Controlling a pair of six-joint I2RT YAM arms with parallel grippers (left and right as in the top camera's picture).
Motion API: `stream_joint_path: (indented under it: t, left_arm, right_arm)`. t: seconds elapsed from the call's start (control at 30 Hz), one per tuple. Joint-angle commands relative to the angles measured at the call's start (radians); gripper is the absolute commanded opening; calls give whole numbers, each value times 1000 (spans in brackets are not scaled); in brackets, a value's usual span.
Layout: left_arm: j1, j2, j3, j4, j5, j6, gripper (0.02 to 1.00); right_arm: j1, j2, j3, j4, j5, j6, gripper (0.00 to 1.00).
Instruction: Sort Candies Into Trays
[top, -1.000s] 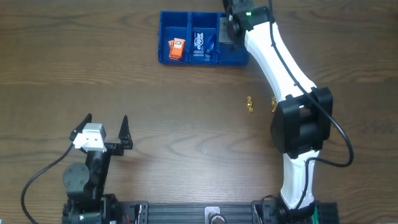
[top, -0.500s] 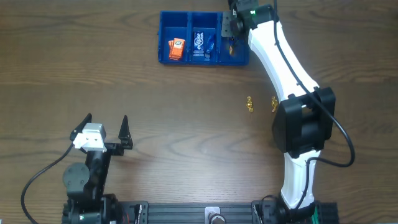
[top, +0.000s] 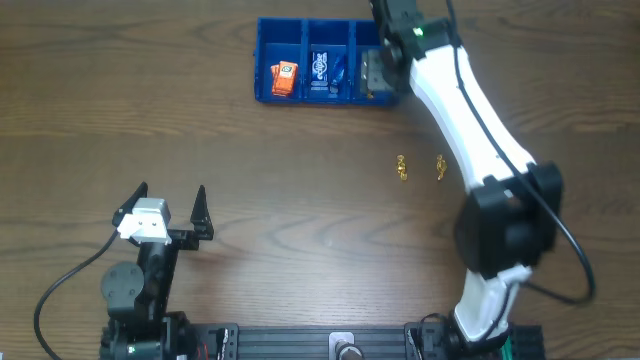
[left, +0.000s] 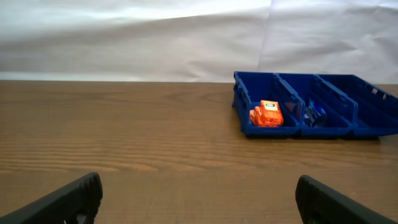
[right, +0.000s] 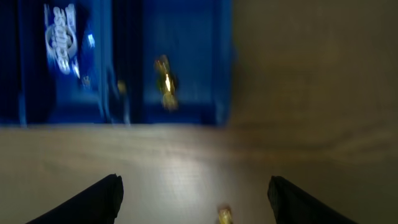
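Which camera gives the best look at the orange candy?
The left wrist view: the orange candy lies unblocked in the end compartment of the tray. The top view shows it from above. The right wrist view faces other compartments.

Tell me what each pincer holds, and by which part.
Nothing. The left pincer and right pincer are both open and empty; a gold candy lies loose in the tray.

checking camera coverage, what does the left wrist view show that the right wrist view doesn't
Left wrist's own: orange candy in an end compartment, white backdrop behind. Right wrist's own: gold candy in the opposite end compartment, another gold candy on the table. Shared: blue tray, blue candy in its middle compartment, wooden table.
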Motion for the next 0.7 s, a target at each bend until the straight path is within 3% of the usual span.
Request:
stream_joint_path:
  t: [0.03, 0.33, 0.7]
  left_arm:
    - [6, -6, -19, -32, 11, 14, 996]
    - [6, -6, -19, -32, 11, 14, 998]
    - [6, -6, -19, -32, 11, 14, 998]
  right_arm:
    - [-3, -172, -283, 56, -49, -11, 790]
    - [-42, -174, -608, 215, -135, -8, 820]
    - [-59, -112, -674, 337, -137, -16, 783]
